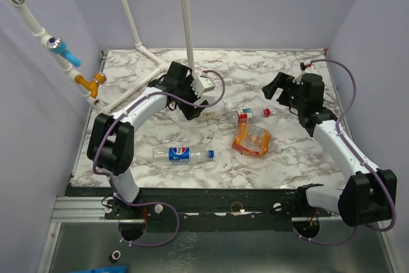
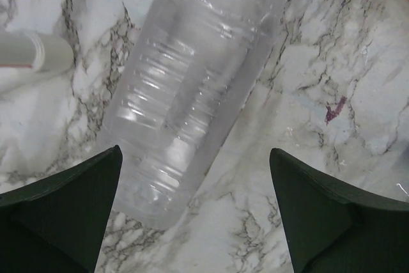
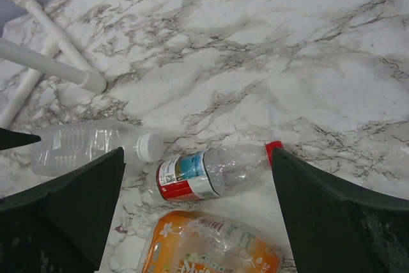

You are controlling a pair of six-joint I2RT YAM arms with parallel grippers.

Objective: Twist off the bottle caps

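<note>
As left claw (image 2: pixel 195 150) gapes, bottle (image 2: pixel 192 62) lies btwn — flat

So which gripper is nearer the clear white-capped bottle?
Left. The left gripper hovers open directly over the clear bottle; the right gripper sits off to its right, beyond the red-label bottle.

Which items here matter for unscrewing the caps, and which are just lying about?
Job:
- clear bottle with white cap
- red-label bottle with red cap
- orange-label bottle, crushed
- Pepsi bottle

Lying about:
- white PVC frame
- valved pipe at the left wall
</note>
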